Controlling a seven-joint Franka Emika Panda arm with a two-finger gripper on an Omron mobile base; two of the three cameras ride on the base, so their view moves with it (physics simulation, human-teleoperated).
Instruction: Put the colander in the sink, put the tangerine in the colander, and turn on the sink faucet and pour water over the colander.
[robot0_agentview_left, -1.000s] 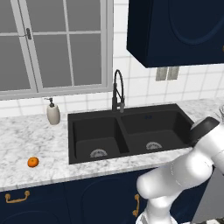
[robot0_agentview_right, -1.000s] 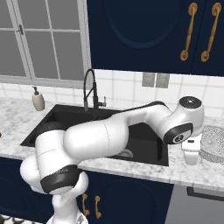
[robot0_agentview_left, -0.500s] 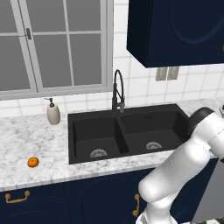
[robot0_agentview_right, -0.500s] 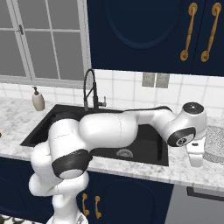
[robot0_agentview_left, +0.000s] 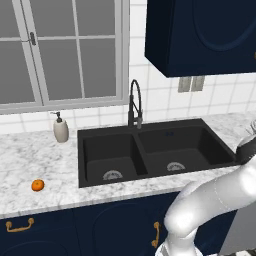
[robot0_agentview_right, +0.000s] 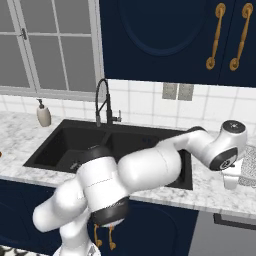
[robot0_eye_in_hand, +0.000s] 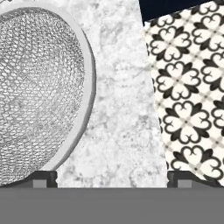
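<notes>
in your left base view the sink sits dark and double-basined in the marble counter, with the sink faucet rising at its far edge over the divider. the tangerine lies on the counter well to the left of the sink, near the front edge. a white soap bottle stands at the far left of the sink, by the window. the arm comes up from the lower right and reaches off to the right.

in your right base view the arm stretches across the front of the sink to the right, and the gripper points down over the counter right of the sink. a sliver of the colander shows at the right edge, just beside the hand.

in your hand view the fingertips stand wide apart with nothing between them. the colander rests on the marble to the left, its rim just above one tip. patterned floor tile shows to the right.
</notes>
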